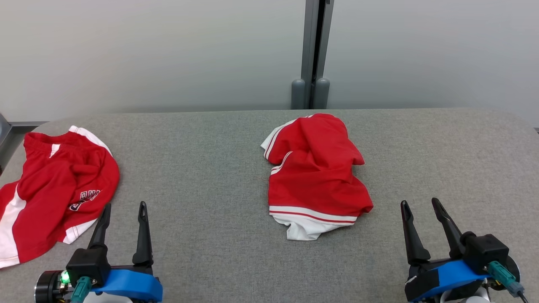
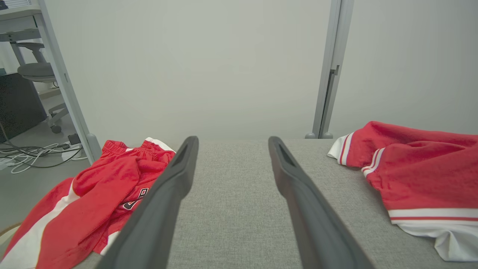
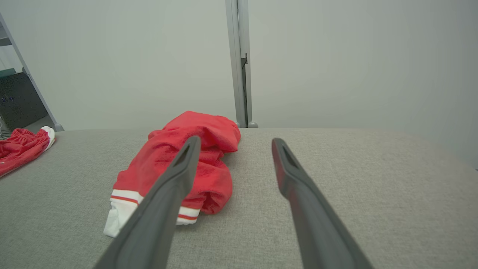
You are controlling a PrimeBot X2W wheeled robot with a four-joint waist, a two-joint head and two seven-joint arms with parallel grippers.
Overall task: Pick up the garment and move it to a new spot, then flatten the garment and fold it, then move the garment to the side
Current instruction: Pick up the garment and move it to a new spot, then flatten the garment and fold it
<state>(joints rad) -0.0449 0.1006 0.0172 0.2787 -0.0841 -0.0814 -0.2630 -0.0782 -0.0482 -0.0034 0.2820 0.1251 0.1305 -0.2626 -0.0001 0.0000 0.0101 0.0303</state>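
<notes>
Broadly, you are facing a pale wall, with the grey post standing upright against it. That post is your reference for everything below.

The grey fabric-covered table runs wide to both sides of the post, and its far edge passes just in front of the post's foot.

Far to the left of the post, at the table's left end, a second red garment lies spread and rumpled. It has white side panels and some lettering showing, and part of it drapes over the table's edge.

The garment you are to handle sits almost straight in front of the post, a little nearer you. It is a crumpled heap of red cloth with a white, red-striped hem on its near side, and it lies loose on the table with nothing touching it.

The left gripper hovers well to the left of the post and nearer you, beside the second red garment. Its two dark fingers are spread apart with only bare table between them.

The right gripper is to the right of the post, also near you. Its fingers are likewise parted and empty, well apart from the garment.
</notes>
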